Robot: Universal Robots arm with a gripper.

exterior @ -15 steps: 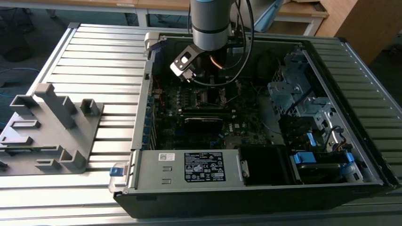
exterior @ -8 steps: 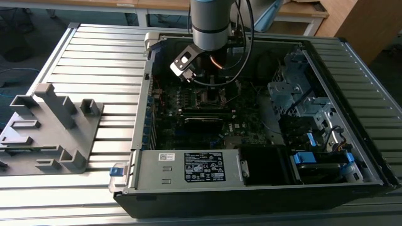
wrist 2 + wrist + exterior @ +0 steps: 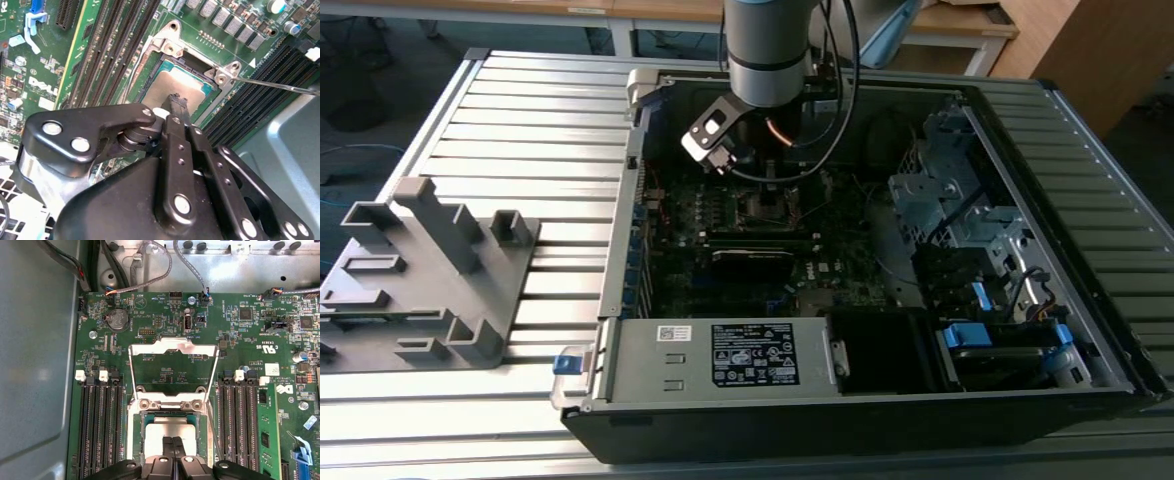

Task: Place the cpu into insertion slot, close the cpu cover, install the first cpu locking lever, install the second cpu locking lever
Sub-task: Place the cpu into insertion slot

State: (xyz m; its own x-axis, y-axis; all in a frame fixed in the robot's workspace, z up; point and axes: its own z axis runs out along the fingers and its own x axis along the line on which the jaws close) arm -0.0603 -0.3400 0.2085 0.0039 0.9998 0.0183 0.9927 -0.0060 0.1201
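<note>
One cpu (image 3: 172,426) lies in its socket (image 3: 136,437), cpu cover (image 3: 173,346) swung open.
I see my gripper (image 3: 173,441) pinched closed on nothing, tips just above the cpu.

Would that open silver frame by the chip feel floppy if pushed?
The cpu cover is thin metal, so probably stiff yet bendable. Hinged at one edge, it would likely swing, not slide. Its open centre suggests it's light.

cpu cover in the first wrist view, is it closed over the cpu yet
No, the cpu cover is swung open clear of the cpu, whose metal top has no frame over it.
</note>
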